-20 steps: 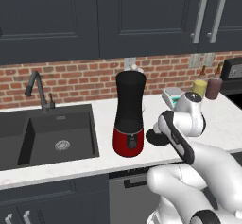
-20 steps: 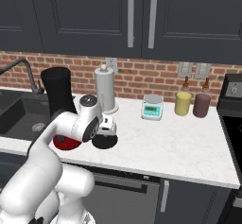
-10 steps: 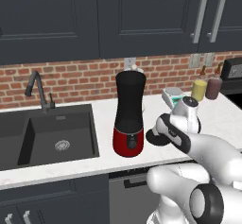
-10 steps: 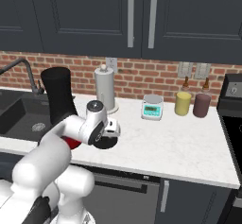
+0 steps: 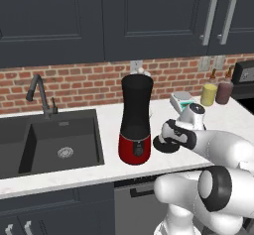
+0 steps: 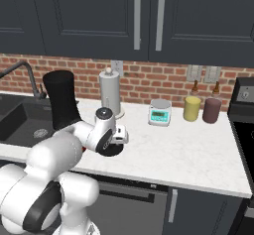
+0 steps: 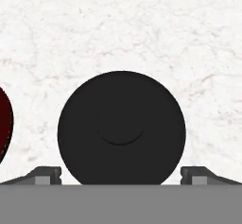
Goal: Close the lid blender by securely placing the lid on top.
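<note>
The blender (image 5: 135, 120) stands on the white counter, a tall black jar on a glossy red base, with its top uncovered. To its right the lid (image 5: 165, 146), a flat black disc, lies flat on the counter. My gripper (image 5: 172, 134) hangs just above the lid, pointing down, open. In the hand view the lid (image 7: 121, 128) sits between the two fingertips (image 7: 47, 175), with nothing gripped. From the right base view the blender (image 6: 62, 102) is left of my gripper (image 6: 117, 139), and the lid (image 6: 110, 151) lies beneath it.
A paper towel roll (image 6: 110, 92) stands behind the lid. A small kitchen scale (image 6: 159, 112), a yellow jar (image 6: 192, 108) and a maroon jar (image 6: 212, 110) line the back right. The sink (image 5: 49, 140) and faucet (image 5: 39, 92) are to the left of the blender.
The hand has edged slightly to the right over the lid as the arm shifted. The jaws stayed open, and the lid and blender have not moved.
</note>
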You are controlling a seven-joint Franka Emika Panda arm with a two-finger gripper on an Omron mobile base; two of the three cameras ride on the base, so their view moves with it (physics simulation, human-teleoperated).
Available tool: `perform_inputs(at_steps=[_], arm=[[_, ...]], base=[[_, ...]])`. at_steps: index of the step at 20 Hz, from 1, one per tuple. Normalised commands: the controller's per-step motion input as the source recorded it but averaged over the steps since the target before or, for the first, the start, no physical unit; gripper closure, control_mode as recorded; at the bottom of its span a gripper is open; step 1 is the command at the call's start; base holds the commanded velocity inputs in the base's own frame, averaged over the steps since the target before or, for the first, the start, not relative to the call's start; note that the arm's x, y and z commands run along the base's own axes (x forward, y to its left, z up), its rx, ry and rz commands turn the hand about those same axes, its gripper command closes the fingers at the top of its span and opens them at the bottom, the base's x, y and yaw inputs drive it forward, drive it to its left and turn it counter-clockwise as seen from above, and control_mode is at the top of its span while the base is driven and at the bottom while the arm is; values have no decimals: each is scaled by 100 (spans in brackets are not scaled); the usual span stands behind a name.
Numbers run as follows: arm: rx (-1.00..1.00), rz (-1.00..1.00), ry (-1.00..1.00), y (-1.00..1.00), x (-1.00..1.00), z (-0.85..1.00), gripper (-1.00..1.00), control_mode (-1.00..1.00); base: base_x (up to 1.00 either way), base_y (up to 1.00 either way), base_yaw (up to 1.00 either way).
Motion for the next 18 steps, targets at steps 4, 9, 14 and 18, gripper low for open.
perform_inputs(at_steps=[4, 9, 14, 18], arm=[[0, 2, 0, 0, 19, -18, -100, -100], [0, 2, 0, 0, 18, -18, -100, -100], [0, 1, 0, 0, 18, -20, -100, -100], [0, 1, 0, 0, 19, -20, -100, -100]], base=[[0, 0, 0], [0, 0, 0], [0, 0, 0], [0, 0, 0]])
